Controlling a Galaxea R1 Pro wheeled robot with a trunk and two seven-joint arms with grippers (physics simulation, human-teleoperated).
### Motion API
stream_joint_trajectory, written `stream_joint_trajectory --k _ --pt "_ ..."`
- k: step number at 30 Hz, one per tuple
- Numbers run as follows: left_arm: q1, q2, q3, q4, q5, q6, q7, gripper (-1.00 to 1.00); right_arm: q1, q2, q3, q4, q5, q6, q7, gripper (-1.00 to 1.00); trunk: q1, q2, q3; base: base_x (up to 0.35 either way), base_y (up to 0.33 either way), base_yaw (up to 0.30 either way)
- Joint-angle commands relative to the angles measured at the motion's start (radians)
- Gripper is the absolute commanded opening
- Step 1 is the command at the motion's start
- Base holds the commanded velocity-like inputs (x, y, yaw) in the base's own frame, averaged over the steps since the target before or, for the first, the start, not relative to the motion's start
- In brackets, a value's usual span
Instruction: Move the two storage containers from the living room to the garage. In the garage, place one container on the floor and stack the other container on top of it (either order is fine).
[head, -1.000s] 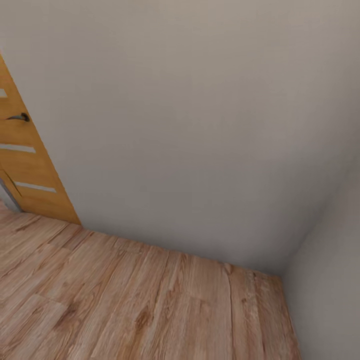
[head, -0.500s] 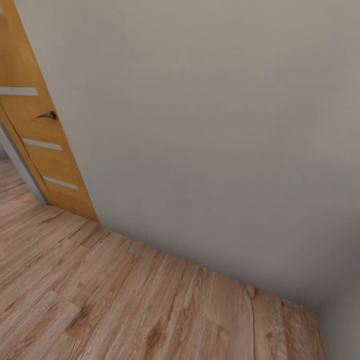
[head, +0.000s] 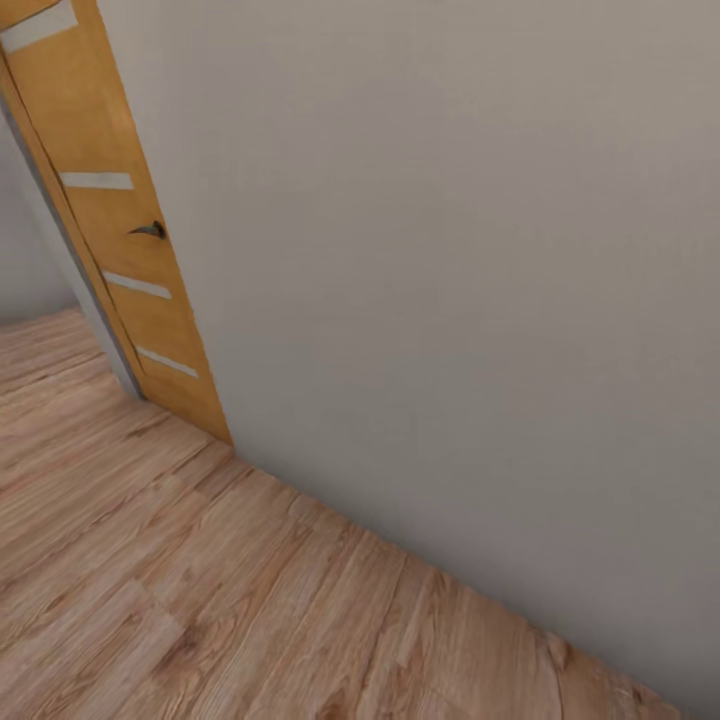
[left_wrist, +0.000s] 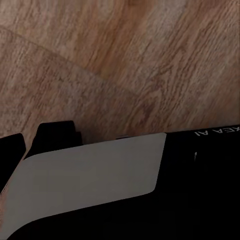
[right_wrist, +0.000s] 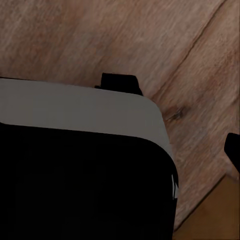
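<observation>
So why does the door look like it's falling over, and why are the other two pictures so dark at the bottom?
Head view: the camera is tilted, so the wooden door and grey wall lean; lighting is soft and even, without glare. Left wrist view: black and grey robot parts sit close and blurry over the plank floor. Right wrist view: the same, shading the floor beside them.

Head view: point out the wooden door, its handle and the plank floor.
wooden door (head: 105, 215), head view, on the orange panel beside the handle.
door handle (head: 150, 231), head view, on the dark lever.
wood-plank floor (head: 200, 590), head view, on bare planks.
</observation>
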Motion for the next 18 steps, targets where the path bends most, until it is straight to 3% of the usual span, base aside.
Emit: stream_joint_trajectory --k 1,18 --pt "-0.001 0.000 -0.005 0.002 0.004 -0.004 -0.002 1.00 -0.001 0.001 0.008 0.003 -0.009 -0.006 -0.001 1.00 0.000 0.000 -0.001 0.314 0.000 0.269" --pt "-0.001 0.000 -0.005 0.002 0.004 -0.004 -0.002 1.00 -0.001 0.001 0.008 0.003 -0.009 -0.006 -0.001 1.00 0.000 0.000 -0.001 0.314 0.000 0.269"
